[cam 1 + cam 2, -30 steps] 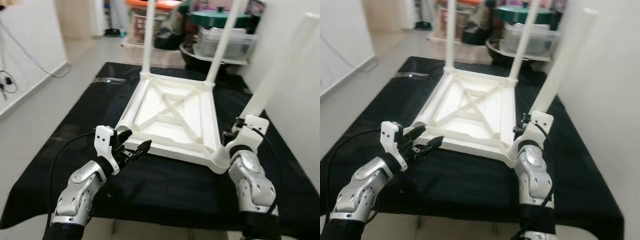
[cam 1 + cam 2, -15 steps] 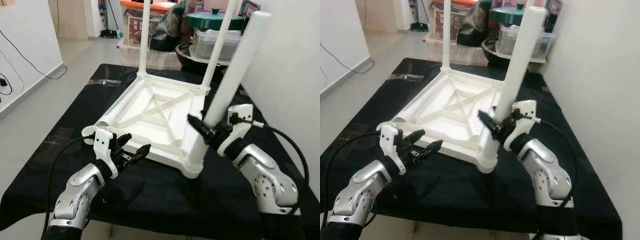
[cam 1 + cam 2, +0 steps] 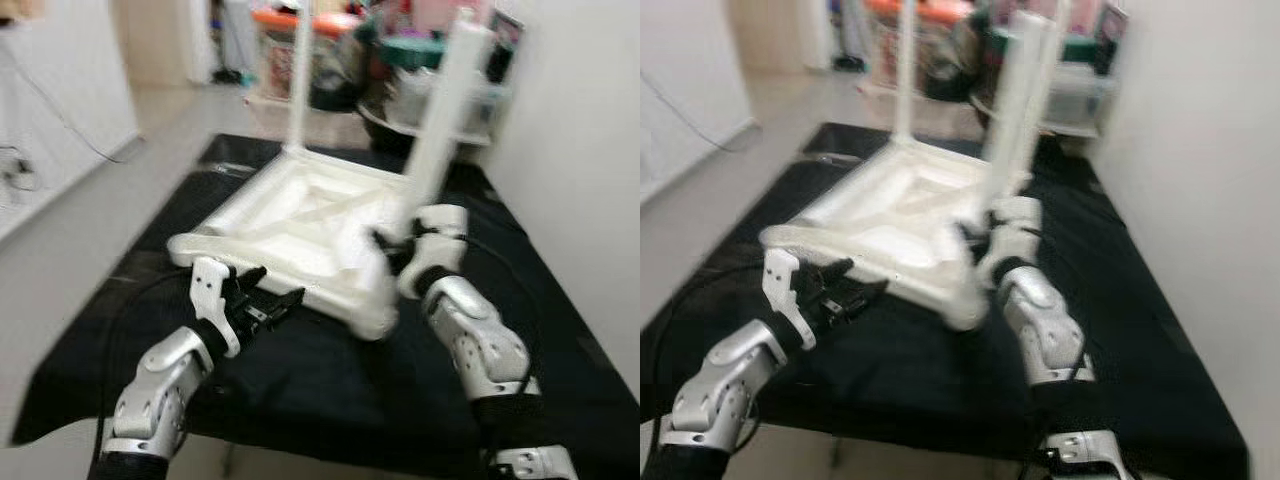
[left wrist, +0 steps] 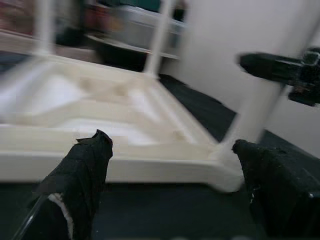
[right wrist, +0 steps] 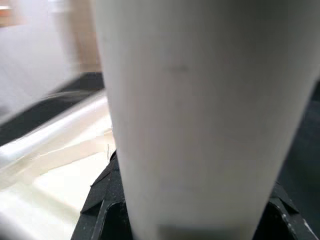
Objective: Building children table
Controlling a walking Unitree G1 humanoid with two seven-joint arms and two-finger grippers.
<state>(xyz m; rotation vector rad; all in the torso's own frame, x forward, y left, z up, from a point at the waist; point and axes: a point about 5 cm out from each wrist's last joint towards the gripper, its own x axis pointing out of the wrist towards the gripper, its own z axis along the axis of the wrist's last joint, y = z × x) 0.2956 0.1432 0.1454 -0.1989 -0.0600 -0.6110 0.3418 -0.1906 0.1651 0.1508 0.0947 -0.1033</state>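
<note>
Upside-down white children's table (image 3: 310, 225) resting on a black-covered table (image 3: 560, 330), set toward its middle and far edge, frame up, near side tilted and blurred. Two thin white legs (image 3: 298, 80) already standing at the far corners. Thick white leg (image 3: 440, 130) rising from the near right corner of the frame, leaning slightly. Right gripper (image 3: 392, 250) clenched around that leg low down, just above the corner socket, black fingers (image 5: 102, 200) wrapping both sides of the white tube in the right wrist view. Left gripper (image 3: 268, 300) hovering just before the near left edge of the frame, fingers (image 4: 85, 170) spread apart with nothing between them, frame rail lying beyond the tips. Storage boxes (image 3: 300, 40) and a white wall (image 3: 580, 150) behind and beside, all soft with motion blur.
</note>
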